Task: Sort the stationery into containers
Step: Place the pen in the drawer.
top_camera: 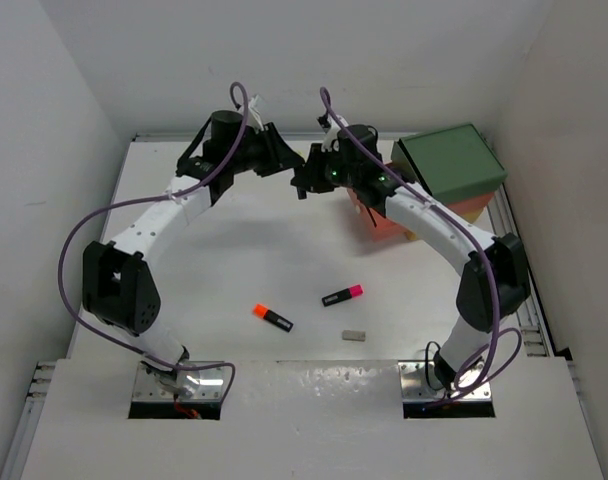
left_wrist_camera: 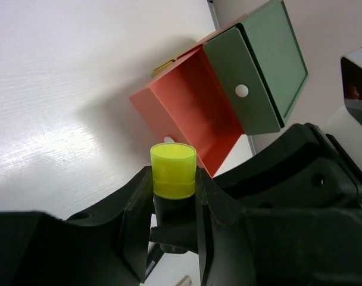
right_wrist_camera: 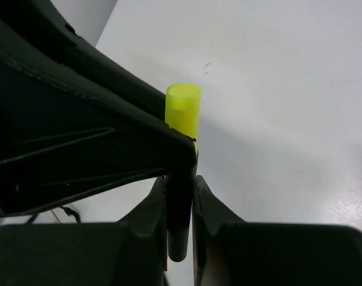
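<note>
Our left gripper (left_wrist_camera: 174, 202) is clamped on the yellow highlighter (left_wrist_camera: 173, 170) just under its cap, over the far middle of the table (top_camera: 234, 260) near the open coral drawer (left_wrist_camera: 187, 101). Our right gripper (right_wrist_camera: 181, 208) meets it there, fingers pressed on the same barrel lower down. An orange highlighter (top_camera: 272, 317), a pink highlighter (top_camera: 342, 295) and an eraser (top_camera: 354, 336) lie nearer our bases.
</note>
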